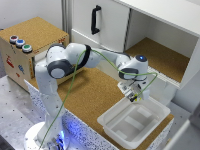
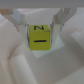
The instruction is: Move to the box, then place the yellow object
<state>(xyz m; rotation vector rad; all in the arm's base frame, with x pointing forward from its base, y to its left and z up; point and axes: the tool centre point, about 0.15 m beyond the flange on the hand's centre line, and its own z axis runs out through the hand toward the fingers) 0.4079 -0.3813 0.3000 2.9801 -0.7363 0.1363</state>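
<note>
At the upper left I see a cork-topped wooden box (image 1: 31, 44) carrying three coloured buttons (image 1: 20, 43). A white cabinet (image 1: 150, 35) with a black handle (image 1: 95, 19) fills the upper right.

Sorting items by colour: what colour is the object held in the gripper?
Yellow with dark marks; the yellow object shows best in the wrist view.
</note>
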